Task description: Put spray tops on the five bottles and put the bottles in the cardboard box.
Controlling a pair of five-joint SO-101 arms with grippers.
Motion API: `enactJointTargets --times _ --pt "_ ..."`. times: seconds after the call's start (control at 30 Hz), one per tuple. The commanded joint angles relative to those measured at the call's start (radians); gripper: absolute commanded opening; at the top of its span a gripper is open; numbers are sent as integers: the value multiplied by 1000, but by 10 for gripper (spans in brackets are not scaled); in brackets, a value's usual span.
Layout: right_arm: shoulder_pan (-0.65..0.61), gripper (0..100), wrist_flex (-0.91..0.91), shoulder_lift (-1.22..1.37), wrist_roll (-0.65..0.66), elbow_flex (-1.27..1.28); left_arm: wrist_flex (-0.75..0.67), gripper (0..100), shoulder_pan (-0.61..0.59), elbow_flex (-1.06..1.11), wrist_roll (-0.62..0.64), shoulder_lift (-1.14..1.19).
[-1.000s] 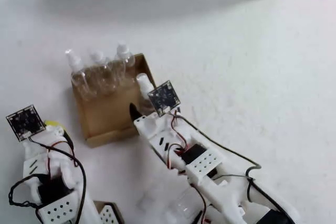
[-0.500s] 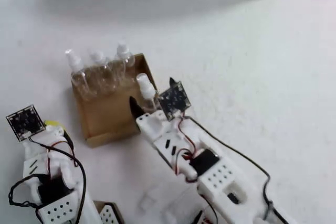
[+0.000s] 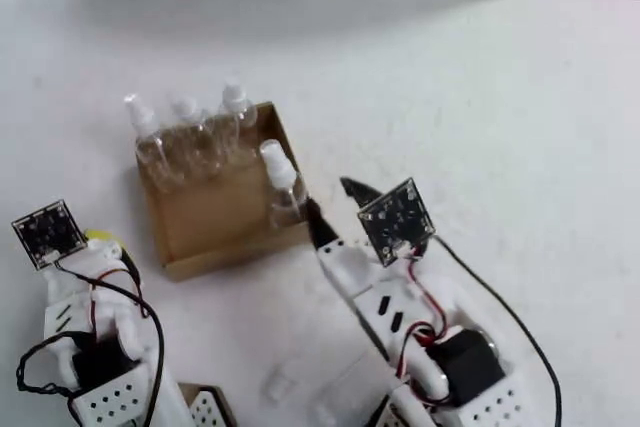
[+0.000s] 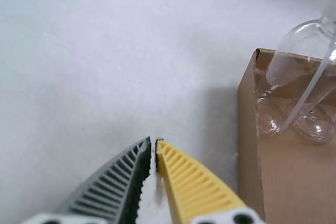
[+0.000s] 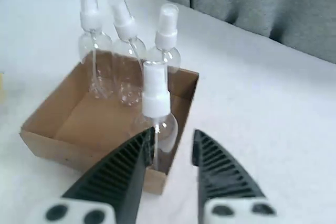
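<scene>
Box [image 3: 215, 222]: left of centre, four bottles [image 3: 190, 142] standing inside.
Right tool [image 5: 171, 133]: released, empty.
Left tool [image 4: 153, 142]: clenched, empty.

4 clear bottles [image 5: 125, 59] w/ spray tops [image 5: 156, 90], upright in cardboard box [image 5: 63, 145]

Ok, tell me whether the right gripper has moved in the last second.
Yes. The right gripper has backed off the cardboard box, shifting right in the high view, and is now beside its right wall.

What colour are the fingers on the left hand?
On the left hand, one finger is yellow, the other dark grey; clearest in the left wrist view.
</scene>
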Motion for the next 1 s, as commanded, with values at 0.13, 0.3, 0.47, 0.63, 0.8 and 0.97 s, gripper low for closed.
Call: enactJointTargets --times 0.13,0.3,0.47,0.63,0.8,0.97 --pt "163 26 337 160 212 -255 -3 24 12 -3 -8 -13" --pt "278 26 506 478 92 -468 -3 24 10 -3 -8 -13" --pt "403 26 768 835 40 -717 -3 24 13 -12 -8 -13" --pt "616 19 786 1010 69 -835 57 22 84 -84 -75 -13" --pt "868 19 696 1063 216 -838 292 22 203 -319 -164 -13" --pt "1072 19 572 1158 287 -838 545 23 456 -566 -226 -12"
